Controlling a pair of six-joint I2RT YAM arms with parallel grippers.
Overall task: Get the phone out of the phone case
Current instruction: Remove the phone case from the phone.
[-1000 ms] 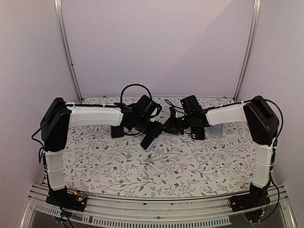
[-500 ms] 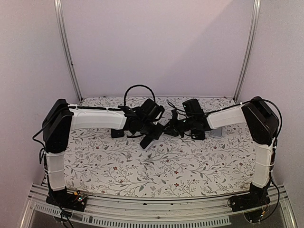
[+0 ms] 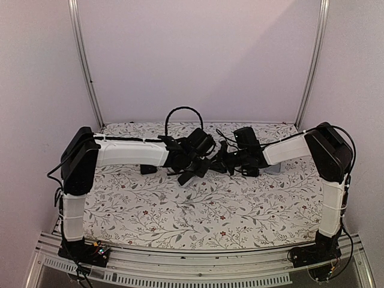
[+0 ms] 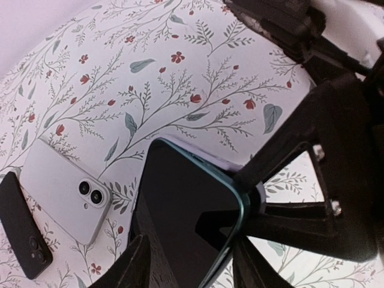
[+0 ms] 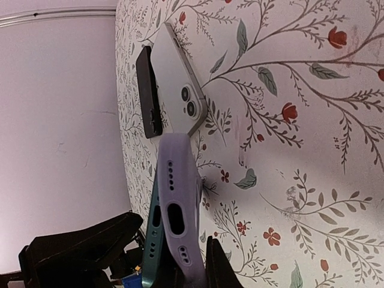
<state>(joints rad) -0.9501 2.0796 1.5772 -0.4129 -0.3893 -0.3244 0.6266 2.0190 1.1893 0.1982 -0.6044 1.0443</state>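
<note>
Left wrist view: phone (image 4: 180, 222) with dark screen up and teal rim, held off the surface (image 3: 180, 216) near its middle, where both arms meet. Its long axis runs from the top corner back toward this camera; in the top view it slants toward near-left. Left fingers (image 4: 139, 267) sit either side of its near end at medium spread; cannot tell if they press it. Right fingers (image 4: 288, 147) are pinched tight on the lilac phone case (image 5: 177, 198). Only the right wrist view shows case and phone on edge, side by side, the teal edge standing apart from the case, port cutouts facing the lens. White phone (image 4: 66, 186) and black phone (image 4: 21, 225) lie flat, just beside each other. Floral cloth covers the surface; pale lilac walls (image 3: 204, 60), metal posts (image 3: 84, 60).
</note>
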